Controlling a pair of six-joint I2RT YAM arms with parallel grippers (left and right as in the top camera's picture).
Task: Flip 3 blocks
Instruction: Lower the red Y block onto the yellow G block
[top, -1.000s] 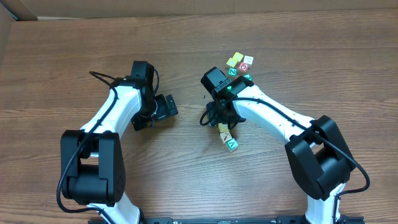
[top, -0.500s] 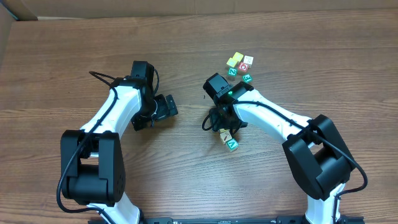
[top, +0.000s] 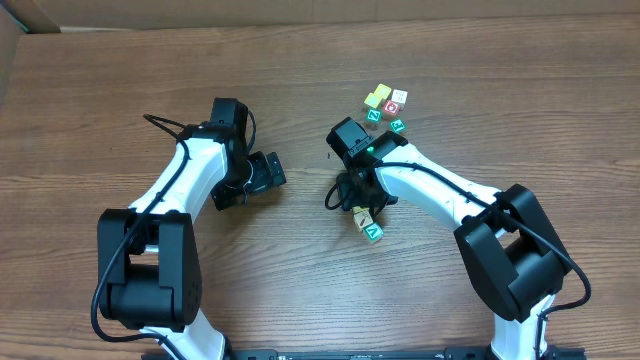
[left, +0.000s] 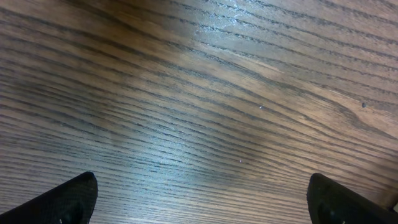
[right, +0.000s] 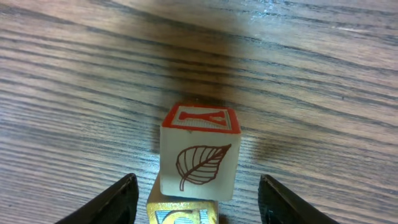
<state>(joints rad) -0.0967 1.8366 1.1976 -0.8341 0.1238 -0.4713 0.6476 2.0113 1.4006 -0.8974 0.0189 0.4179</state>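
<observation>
A: What sits closest to the right wrist's lens?

B: A yellow block (right: 183, 214), cut off by the lower edge and pressed against the leaf block (right: 199, 155) just behind it. The right claw (right: 196, 186) straddles that leaf block, roughly half open, with a gap showing on either side. It grips nothing.

A: So the leaf block is the one to turn?

B: That seems likely. It stands upright on the bench (right: 74, 74), with the leaf on top and a red-framed bone on one side.

A: How should the arm go about it?

B: It should centre first, so both fingers meet the side faces flat and together. A lopsided squeeze would twist the cube or shove it into its yellow neighbour. Then it should lift just clear before rolling the wrist, so the neighbour is not dragged.

A: And farther out?

B: From above, a green-letter block (top: 373, 232) lies just beside the claw's spot, toward the robot. The left claw (top: 265, 176) hangs spread wide over bare wood, empty. Farthest off, a cluster of other blocks (top: 386, 108) lies well apart.
</observation>
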